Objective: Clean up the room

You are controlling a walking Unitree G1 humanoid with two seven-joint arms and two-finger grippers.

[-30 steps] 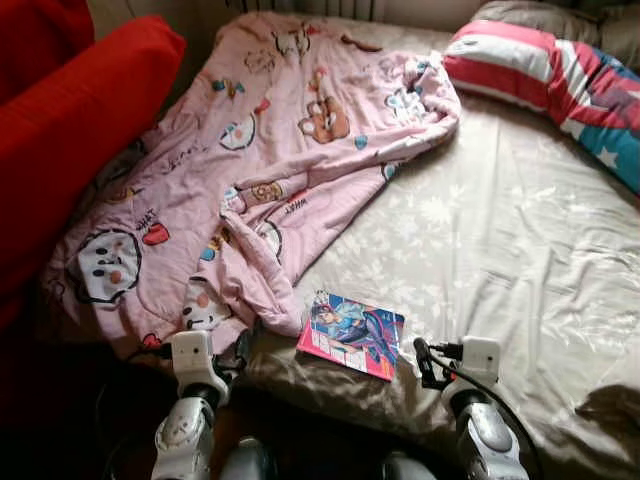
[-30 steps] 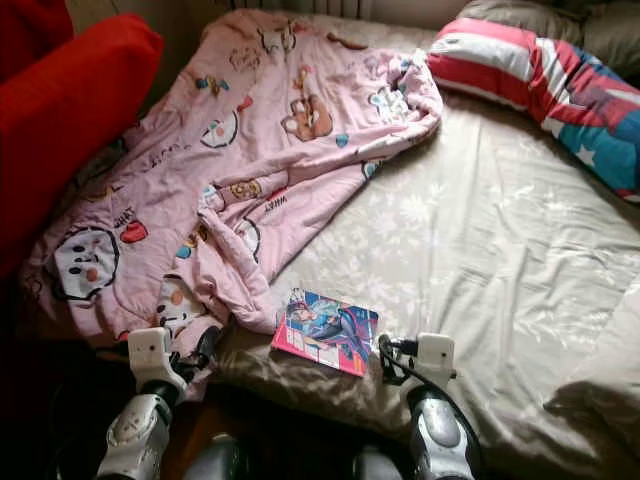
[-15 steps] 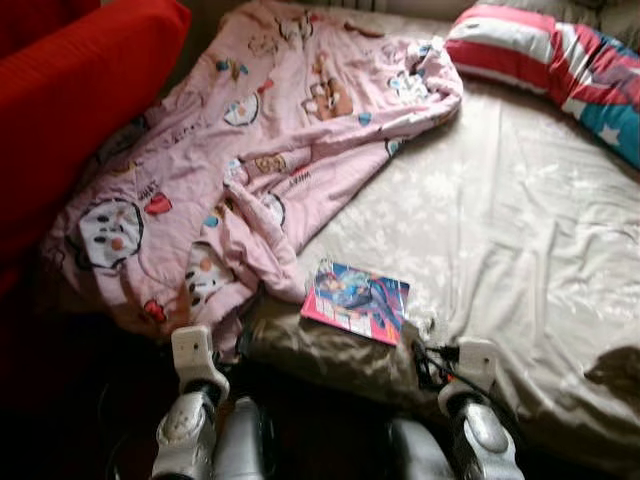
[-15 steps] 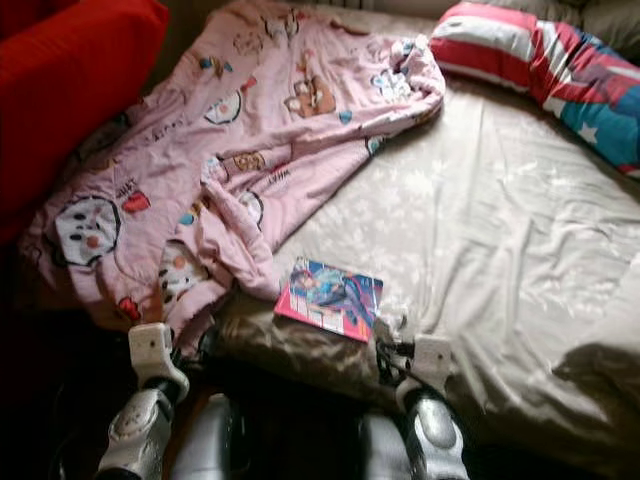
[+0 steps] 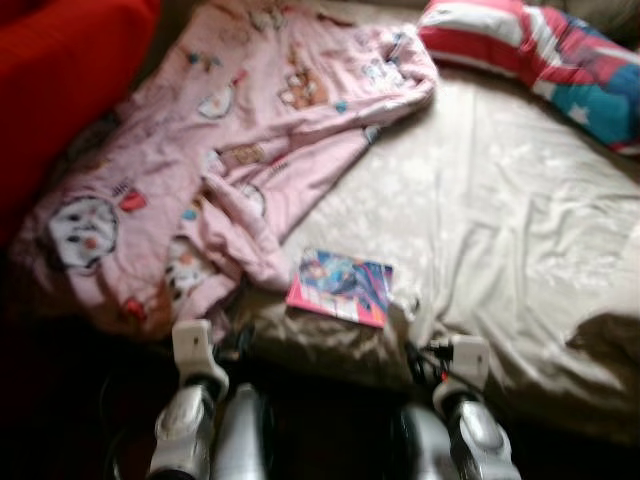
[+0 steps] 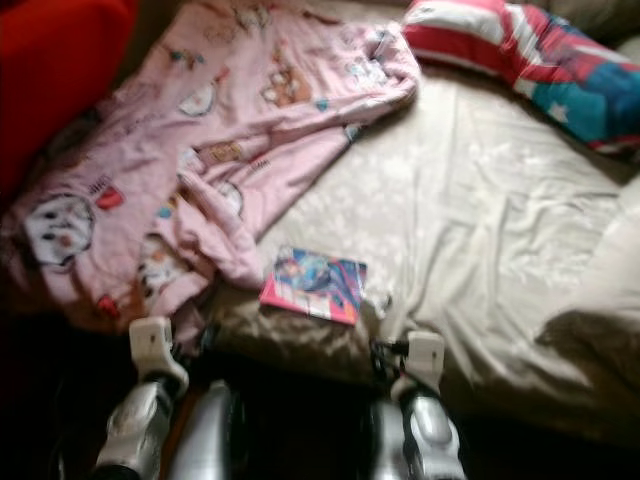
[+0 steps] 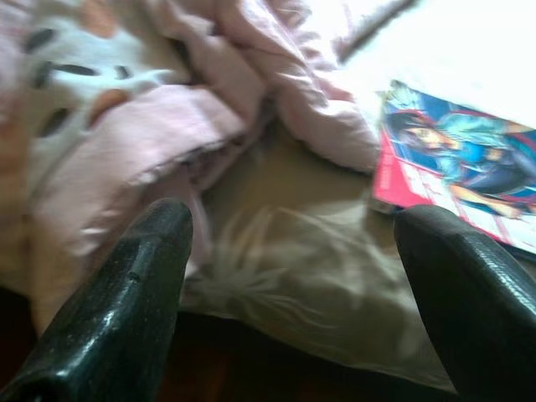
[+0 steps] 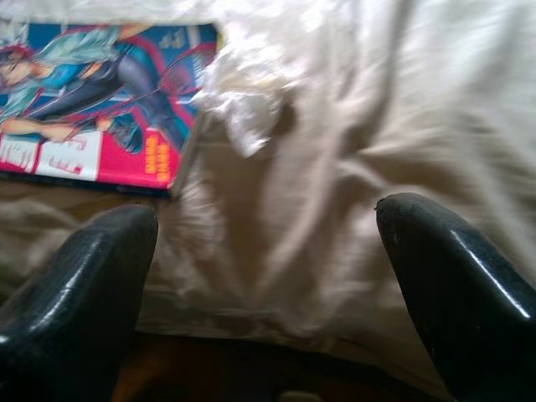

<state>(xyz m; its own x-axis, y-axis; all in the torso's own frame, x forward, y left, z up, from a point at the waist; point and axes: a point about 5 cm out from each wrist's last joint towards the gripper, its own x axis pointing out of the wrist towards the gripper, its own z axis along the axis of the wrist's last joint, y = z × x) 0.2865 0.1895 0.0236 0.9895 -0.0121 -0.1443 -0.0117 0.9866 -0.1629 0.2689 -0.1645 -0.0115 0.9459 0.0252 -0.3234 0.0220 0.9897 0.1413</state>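
Observation:
A colourful magazine (image 5: pixel 340 287) lies flat near the front edge of the bed (image 5: pixel 500 220), which has a beige sheet. Beside the magazine sits a small crumpled clear wrapper (image 8: pixel 251 100). A rumpled pink cartoon-print blanket (image 5: pixel 230 150) covers the bed's left half, and its lower fold reaches almost to the magazine. My left gripper (image 7: pixel 293 218) is open and empty, low before the bed edge, below the blanket fold. Open and empty too, my right gripper (image 8: pixel 268 213) hangs at the bed edge, just right of the magazine (image 8: pixel 92 109).
A red, white and blue striped pillow (image 5: pixel 520 50) lies at the far right of the bed. A large red cushion (image 5: pixel 60 80) stands along the left side. The floor below the bed edge is dark.
The whole picture has shifted and blurred, so the camera moved: the bed edge and magazine sit higher in view. Both grippers stay open, low before the bed edge.

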